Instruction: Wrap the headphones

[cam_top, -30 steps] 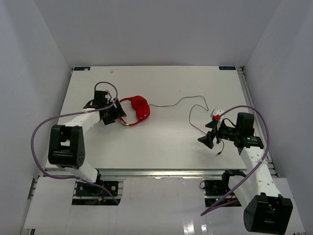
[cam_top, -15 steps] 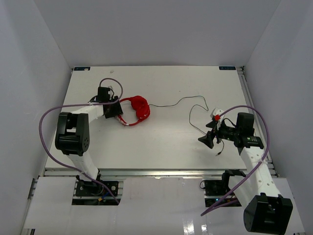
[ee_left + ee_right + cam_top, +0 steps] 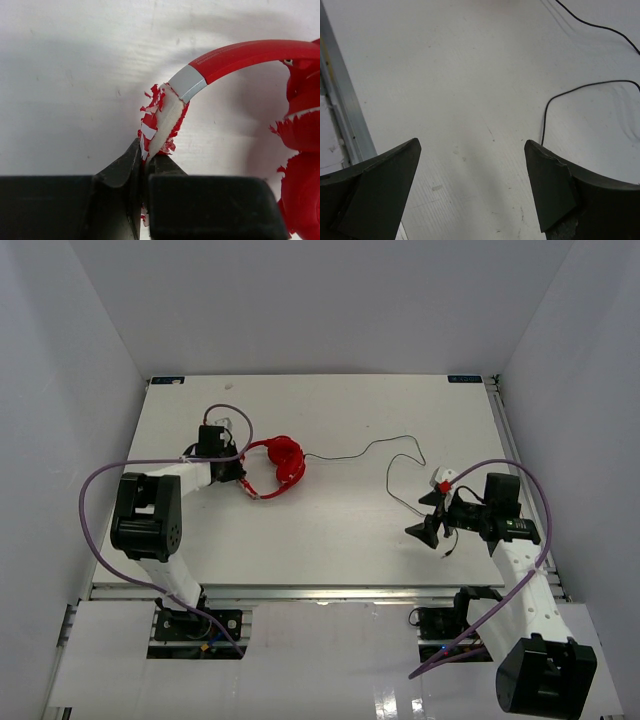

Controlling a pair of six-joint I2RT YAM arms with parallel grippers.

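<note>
The red headphones (image 3: 283,462) lie on the white table left of centre, earcups folded together. Their thin black cable (image 3: 375,444) trails right across the table towards the right arm. My left gripper (image 3: 238,472) is shut on the headband's worn, peeling top; in the left wrist view the jaws pinch the whitish padded strip of the headphones (image 3: 167,117), with the red earcups (image 3: 302,150) at the right edge. My right gripper (image 3: 431,513) stands wide open low over the table at the right, holding nothing; a loop of the cable (image 3: 570,92) lies just beyond its fingers (image 3: 547,187).
Purple robot cables (image 3: 95,485) arc off both arms. The table's metal rail (image 3: 342,105) runs along the near edge, close to the right gripper. White walls close in the table on three sides.
The left gripper moved in onto the headband and closed on it. The headphones shifted slightly. The right arm has barely moved.
</note>
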